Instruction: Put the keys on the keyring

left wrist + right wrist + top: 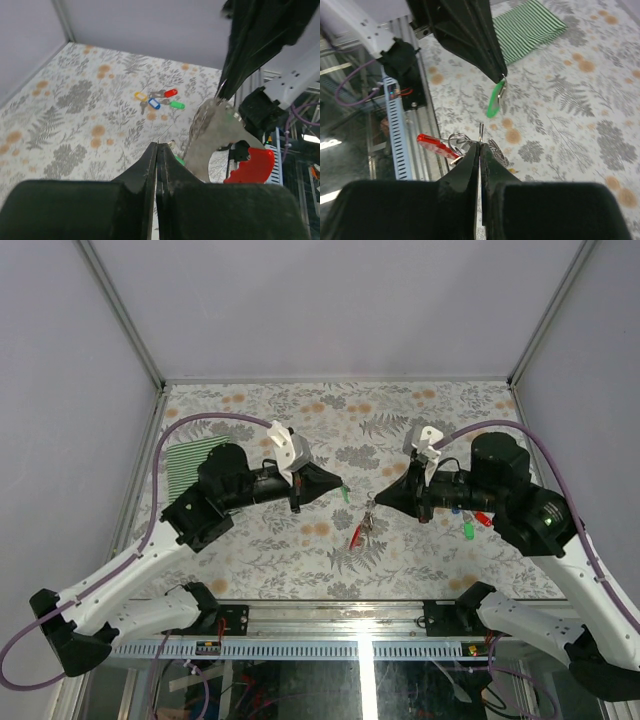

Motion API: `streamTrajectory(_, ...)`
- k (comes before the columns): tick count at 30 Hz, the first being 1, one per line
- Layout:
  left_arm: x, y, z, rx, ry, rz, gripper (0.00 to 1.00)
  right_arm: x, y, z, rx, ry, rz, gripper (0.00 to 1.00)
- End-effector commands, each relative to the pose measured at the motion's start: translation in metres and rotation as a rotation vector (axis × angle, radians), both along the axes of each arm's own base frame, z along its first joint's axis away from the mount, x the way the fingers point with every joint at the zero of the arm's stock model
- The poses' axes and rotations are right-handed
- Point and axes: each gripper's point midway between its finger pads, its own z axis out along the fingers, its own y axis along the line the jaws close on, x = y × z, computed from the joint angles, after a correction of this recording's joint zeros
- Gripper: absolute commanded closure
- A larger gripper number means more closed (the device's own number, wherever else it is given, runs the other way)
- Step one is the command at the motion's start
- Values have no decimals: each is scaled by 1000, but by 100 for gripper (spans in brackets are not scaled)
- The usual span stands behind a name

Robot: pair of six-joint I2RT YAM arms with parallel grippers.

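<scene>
My left gripper [342,488] is shut on a green-headed key [494,100], which hangs from its tip above the table. A short gap to its right, my right gripper [380,502] is shut on the keyring [362,526]. In the right wrist view the fingers [472,160] pinch a wire ring, with the red loop [432,145] hanging to the left. In the left wrist view the keyring's grey metal plate [214,137] and red part [251,167] hang just right of my shut left fingers [149,162]. Several other keys [156,99] lie on the table, beside the right arm [468,523].
A green striped cloth [190,462] lies at the left of the floral table [330,410], partly under the left arm. The metal front rail [360,648] runs along the near edge. Grey walls enclose the sides and back.
</scene>
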Motion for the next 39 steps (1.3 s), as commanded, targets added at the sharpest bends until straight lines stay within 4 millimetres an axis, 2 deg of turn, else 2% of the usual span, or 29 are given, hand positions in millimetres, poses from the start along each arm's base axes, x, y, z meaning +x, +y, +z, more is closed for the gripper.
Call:
streamTrajectory(1,-26,-3,38,-66,-124,-148,100,-25,20,52,154,-115,221,100)
streamTrajectory(8,-45,0,65,-113,-190,-250,100,-47,30,65,223,-117,389,100)
streamTrajectory(17,-72,4,86,-151,-240,-382,100,-57,33,71,259,-90,464,100)
streamTrajectory(25,-81,7,93,-170,-256,-413,100,-59,38,77,296,-42,490,100)
streamTrajectory(39,-83,9,103,-198,-270,-415,100,-53,43,61,277,34,477,100)
